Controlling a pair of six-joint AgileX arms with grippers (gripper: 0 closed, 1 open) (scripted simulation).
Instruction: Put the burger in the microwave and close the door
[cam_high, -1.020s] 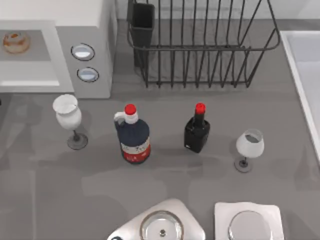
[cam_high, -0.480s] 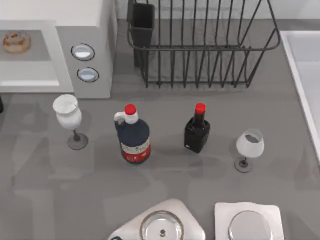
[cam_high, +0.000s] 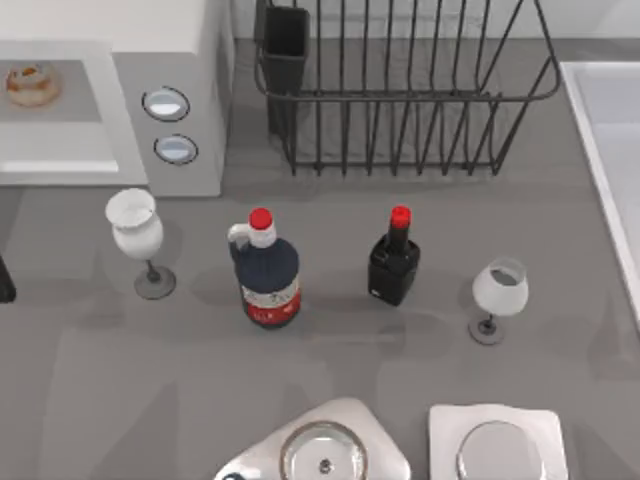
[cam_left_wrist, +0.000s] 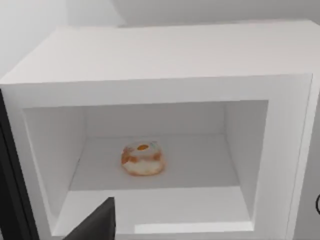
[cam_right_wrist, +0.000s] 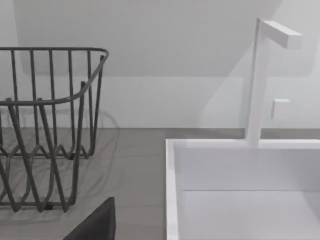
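Left wrist view: small round tan-orange burger (cam_left_wrist: 143, 158) sits inside boxy white microwave (cam_left_wrist: 165, 65), straight ahead of left arm; door unshut; finger opening can't tell

A small dark piece of the left arm (cam_high: 5, 279) pokes in at the far left edge of the top view, about midway down the frame; the fingers cannot be made out there. In the left wrist view a dark wedge of the left gripper (cam_left_wrist: 95, 223) rises from the lower left of the frame; in the right wrist view a matching dark wedge of the right gripper (cam_right_wrist: 95, 223) sits at the lower left.
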